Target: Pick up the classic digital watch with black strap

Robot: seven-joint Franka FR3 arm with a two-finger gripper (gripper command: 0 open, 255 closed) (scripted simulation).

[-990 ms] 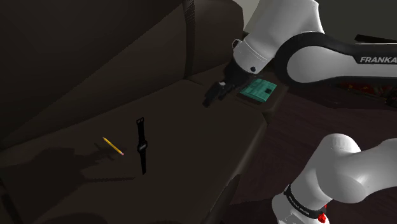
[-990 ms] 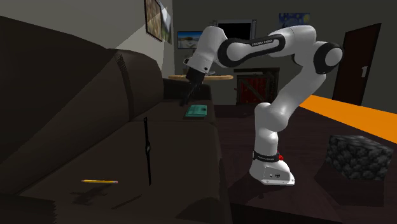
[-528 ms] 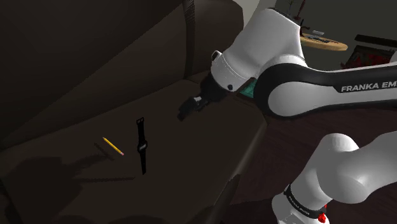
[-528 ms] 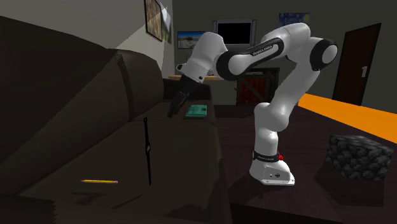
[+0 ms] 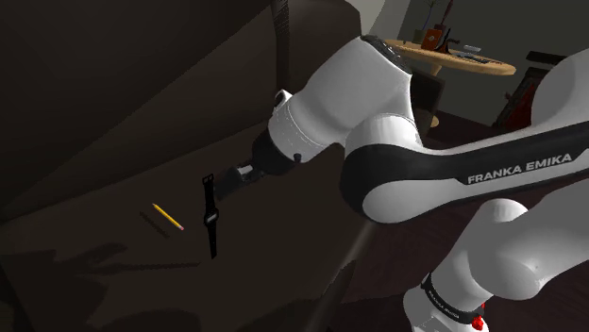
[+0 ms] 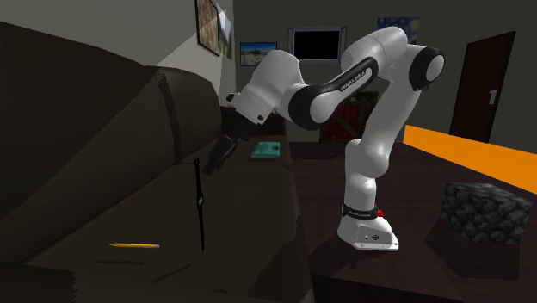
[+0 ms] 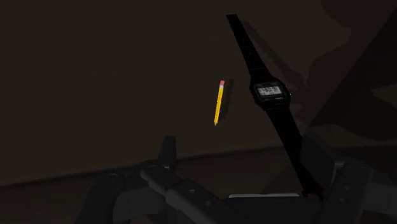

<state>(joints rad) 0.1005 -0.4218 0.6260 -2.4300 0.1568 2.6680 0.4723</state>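
Black-strap watch (image 5: 211,218) (image 7: 270,92) x1 lying on dark sofa (image 5: 104,132), yellow pencil (image 5: 168,217) (image 7: 219,102) x1 just beside, shoulder view's left; you're holding gripper (image 5: 227,185) (image 7: 242,145) fingers apart nr watch's far end.

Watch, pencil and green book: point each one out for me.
watch (image 7: 270,91), wrist view, on its display face.
pencil (image 7: 219,103), wrist view, mid-shaft.
green book (image 6: 266,151), second exterior view, middle of its cover.
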